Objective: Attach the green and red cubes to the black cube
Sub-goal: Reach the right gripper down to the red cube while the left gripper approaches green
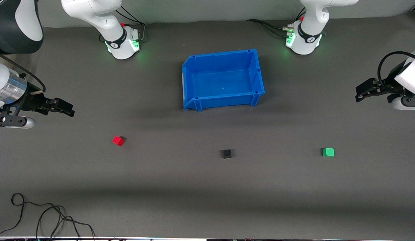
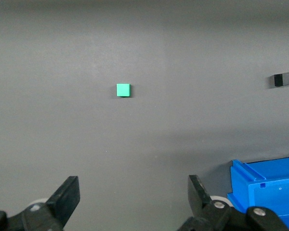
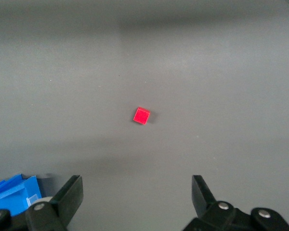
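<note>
The red cube (image 1: 117,141) lies on the grey table toward the right arm's end. The black cube (image 1: 227,154) lies near the middle, and the green cube (image 1: 328,152) toward the left arm's end. All three are apart. My left gripper (image 1: 360,94) is open and empty at the left arm's end of the table. Its wrist view shows its open gripper (image 2: 133,192), the green cube (image 2: 123,90) and the black cube (image 2: 283,79). My right gripper (image 1: 66,108) is open and empty at the right arm's end. Its wrist view shows its open gripper (image 3: 137,190) and the red cube (image 3: 141,116).
A blue bin (image 1: 224,100) stands empty mid-table, farther from the front camera than the cubes; it also shows in the left wrist view (image 2: 260,180) and the right wrist view (image 3: 12,195). A loose black cable (image 1: 43,217) lies at the table's near edge.
</note>
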Robot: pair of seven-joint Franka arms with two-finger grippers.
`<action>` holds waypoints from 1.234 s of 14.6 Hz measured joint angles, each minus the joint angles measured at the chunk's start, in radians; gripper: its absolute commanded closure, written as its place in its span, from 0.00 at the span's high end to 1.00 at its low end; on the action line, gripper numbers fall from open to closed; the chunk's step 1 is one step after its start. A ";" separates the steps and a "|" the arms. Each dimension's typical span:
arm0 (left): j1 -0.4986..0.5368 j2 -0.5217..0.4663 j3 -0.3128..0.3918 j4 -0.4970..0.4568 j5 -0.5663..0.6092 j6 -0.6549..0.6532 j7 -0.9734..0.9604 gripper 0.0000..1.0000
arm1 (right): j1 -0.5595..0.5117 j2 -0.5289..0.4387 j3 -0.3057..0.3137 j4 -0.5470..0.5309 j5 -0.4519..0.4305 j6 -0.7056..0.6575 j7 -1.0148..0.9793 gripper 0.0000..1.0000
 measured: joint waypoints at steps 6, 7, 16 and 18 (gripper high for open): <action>0.000 0.000 0.000 0.000 0.000 -0.001 0.000 1.00 | 0.000 0.000 0.000 0.000 0.000 0.000 0.001 1.00; 0.000 0.000 0.000 0.000 0.000 -0.005 -0.002 1.00 | 0.000 0.000 0.000 0.000 0.000 0.000 0.001 1.00; 0.003 0.027 0.006 -0.001 -0.025 -0.022 -0.642 1.00 | 0.001 0.025 0.004 -0.040 0.001 0.061 0.026 1.00; 0.015 0.044 0.013 -0.001 -0.076 -0.018 -0.845 1.00 | 0.001 0.041 0.004 -0.112 0.002 0.147 0.047 1.00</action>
